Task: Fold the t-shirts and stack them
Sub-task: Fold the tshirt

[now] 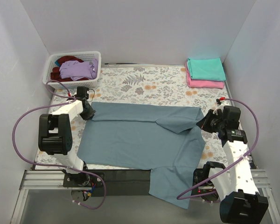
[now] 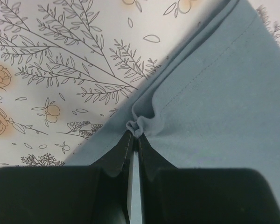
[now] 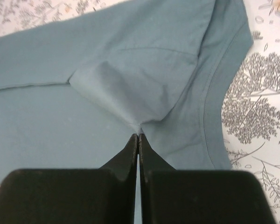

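Obs.: blue-grey shirt (image 1: 140,140) lies flat on the flowered table (image 1: 144,84). Its long axis runs left to right, spanning the gap between the two arms. A strip along its far edge looks folded toward the near side. One sleeve (image 1: 170,186) spills over the table's near edge.

Left gripper (image 1: 89,111): jaws closed, pinching the shirt's far left corner. The wrist view shows a small pucker of hem caught at the tips (image 2: 135,135).

Right gripper (image 1: 205,122): jaws closed on a tented pinch of cloth at the shirt's right end. From its wrist view (image 3: 138,137) the neckline (image 3: 214,93) curves just to the right of the pinch.

Key relation: each arm holds the end nearest it, so the shirt's body stretches between the two grips. From both grips most of the cloth lies toward the near edge. The line joining them runs roughly along the shirt's long axis. My judgement is that a lengthwise fold is in hand and that both grips must travel together, or the edge will skew.

Elsewhere: teal shirt (image 1: 205,69) sits folded on pink shirt (image 1: 206,84) at the far right corner, well apart from the work. Lilac shirt (image 1: 78,70) and dark red shirt (image 1: 60,71) lie crumpled in the basket (image 1: 53,60) at the far left.
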Controlling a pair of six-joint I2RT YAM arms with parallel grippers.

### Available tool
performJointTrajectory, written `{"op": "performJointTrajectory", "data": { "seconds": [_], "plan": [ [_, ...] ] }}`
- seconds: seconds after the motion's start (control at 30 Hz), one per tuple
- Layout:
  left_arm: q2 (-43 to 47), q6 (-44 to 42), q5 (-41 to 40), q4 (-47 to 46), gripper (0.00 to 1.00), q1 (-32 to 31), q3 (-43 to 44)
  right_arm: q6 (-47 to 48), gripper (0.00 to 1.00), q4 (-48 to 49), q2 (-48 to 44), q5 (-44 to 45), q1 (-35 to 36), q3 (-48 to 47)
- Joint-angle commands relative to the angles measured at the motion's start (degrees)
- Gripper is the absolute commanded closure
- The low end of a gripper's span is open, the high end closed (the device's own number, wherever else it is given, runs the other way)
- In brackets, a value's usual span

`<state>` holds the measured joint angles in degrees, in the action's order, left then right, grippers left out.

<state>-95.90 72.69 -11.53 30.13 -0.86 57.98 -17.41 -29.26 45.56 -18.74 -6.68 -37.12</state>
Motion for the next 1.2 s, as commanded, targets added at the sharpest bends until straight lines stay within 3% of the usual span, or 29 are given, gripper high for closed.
{"op": "performJointTrajectory", "data": {
  "seconds": [0.0, 0.5, 1.17],
  "plan": [
    [0.1, 0.18, -2.0, 0.28, 1.0, 0.42, -0.67, 1.85, 0.99, -0.53, -0.74, -0.41, 0.17, 1.61],
    [3.53, 0.79, -5.34, 1.69, 0.96, 0.42, 0.21, 3.26, 0.99, -3.53, -1.79, -7.62, 0.17, 4.61],
    [2.21, 1.32, -6.4, 2.39, 0.96, 0.42, 1.88, 3.7, 0.99, -5.29, -3.02, -9.56, 0.35, 1.35]
  ]
}}
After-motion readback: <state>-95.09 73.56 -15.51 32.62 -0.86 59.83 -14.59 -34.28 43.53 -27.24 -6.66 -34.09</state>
